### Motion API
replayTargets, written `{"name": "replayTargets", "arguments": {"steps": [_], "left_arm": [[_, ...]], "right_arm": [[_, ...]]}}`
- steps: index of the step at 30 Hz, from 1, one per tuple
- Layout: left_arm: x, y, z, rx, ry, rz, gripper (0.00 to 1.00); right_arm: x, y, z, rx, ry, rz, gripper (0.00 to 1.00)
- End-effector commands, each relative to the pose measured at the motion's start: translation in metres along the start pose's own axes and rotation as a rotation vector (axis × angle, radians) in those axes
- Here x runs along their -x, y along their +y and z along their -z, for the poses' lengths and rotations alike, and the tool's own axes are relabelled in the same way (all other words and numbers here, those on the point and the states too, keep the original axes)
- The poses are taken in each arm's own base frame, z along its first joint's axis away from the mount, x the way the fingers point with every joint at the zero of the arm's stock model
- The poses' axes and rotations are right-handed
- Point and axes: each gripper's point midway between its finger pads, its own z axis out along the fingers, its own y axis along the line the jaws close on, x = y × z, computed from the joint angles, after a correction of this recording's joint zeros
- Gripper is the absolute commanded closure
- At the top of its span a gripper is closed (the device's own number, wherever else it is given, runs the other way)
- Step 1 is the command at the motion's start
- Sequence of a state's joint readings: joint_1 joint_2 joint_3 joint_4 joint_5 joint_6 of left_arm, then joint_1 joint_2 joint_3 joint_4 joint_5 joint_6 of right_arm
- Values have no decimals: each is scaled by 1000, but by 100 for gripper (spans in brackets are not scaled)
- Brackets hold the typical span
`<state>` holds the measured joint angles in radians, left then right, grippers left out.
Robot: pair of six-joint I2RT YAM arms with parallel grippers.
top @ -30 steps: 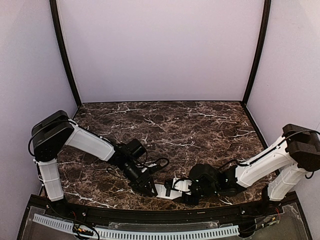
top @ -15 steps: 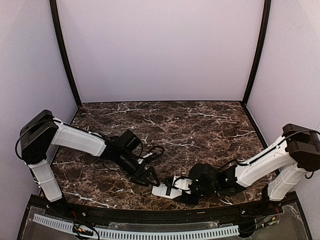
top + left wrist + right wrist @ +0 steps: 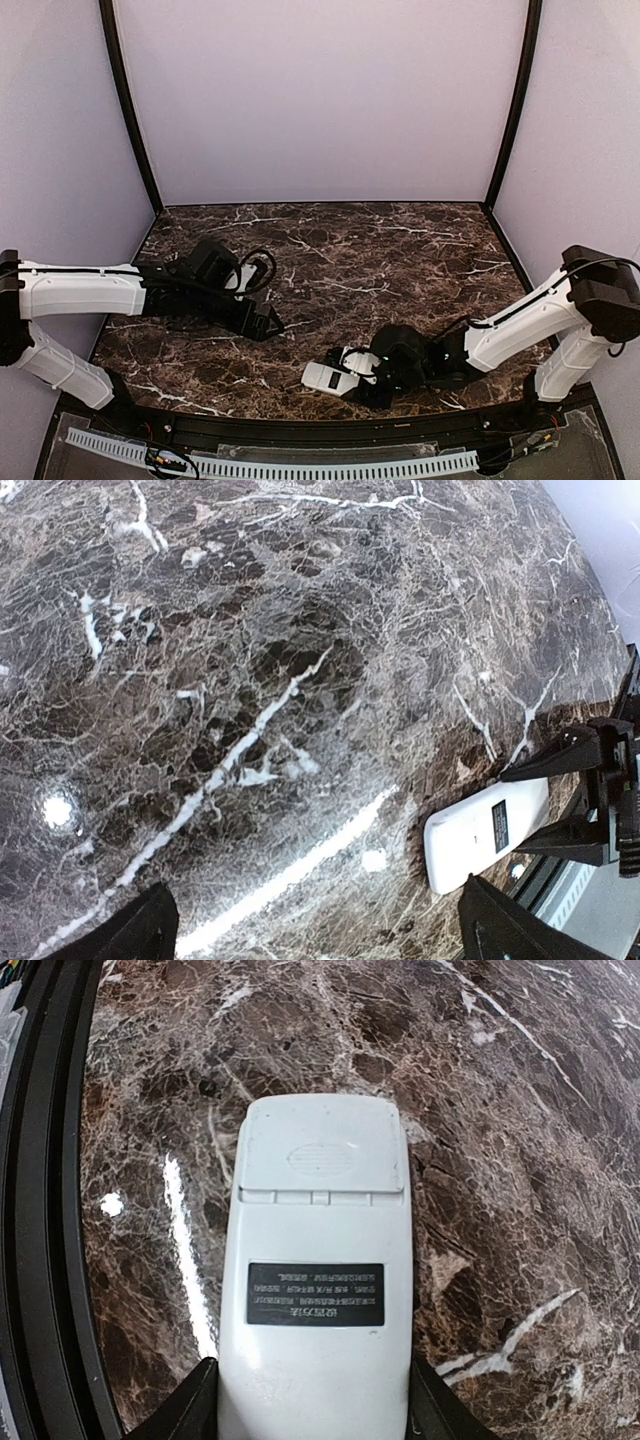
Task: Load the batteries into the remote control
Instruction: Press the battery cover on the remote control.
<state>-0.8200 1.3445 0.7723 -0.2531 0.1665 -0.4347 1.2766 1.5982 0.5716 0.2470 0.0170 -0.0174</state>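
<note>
The remote control lies back-up on the marble table near the front edge, white with a black label, its battery cover shut at the far end. My right gripper is shut on the remote's near end, one finger on each long side. From above, the remote control sticks out to the left of the right gripper. My left gripper is open and empty, well left of and behind the remote. In the left wrist view the remote control sits at the lower right, apart from the left gripper. No batteries are in view.
A black rail runs along the table's front edge just below the remote. Lilac walls close the table on three sides. Cables loop off both wrists.
My left gripper has opened and pulled back from the remote, up and to the left. The right gripper has stayed shut on the remote, which is in about the same place.
</note>
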Motion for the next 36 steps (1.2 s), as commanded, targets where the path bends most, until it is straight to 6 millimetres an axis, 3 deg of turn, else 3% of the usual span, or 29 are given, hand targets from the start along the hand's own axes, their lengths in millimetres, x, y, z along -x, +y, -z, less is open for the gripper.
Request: {"name": "replayTargets", "arguments": {"steps": [1, 5, 8, 11, 15, 23, 36], "left_arm": [[-1, -2, -7, 5, -14, 10, 1], [-5, -7, -18, 6, 4, 18, 5], [-11, -21, -26, -27, 22, 18, 18], [-23, -32, -37, -46, 65, 15, 23], [-35, -34, -47, -61, 108, 46, 34], [-40, -44, -57, -114, 134, 68, 51], [-47, -48, -71, -136, 168, 81, 62]], "right_arm": [[10, -1, -6, -11, -1, -75, 100], [10, -4, -11, -25, 20, -105, 100], [9, -6, -13, -34, 27, -132, 100], [6, -7, -18, -43, 44, -154, 100], [8, -7, -22, -43, 38, -172, 100], [8, -10, -27, -56, 40, -197, 100], [7, -9, -29, -51, 40, -195, 100]]}}
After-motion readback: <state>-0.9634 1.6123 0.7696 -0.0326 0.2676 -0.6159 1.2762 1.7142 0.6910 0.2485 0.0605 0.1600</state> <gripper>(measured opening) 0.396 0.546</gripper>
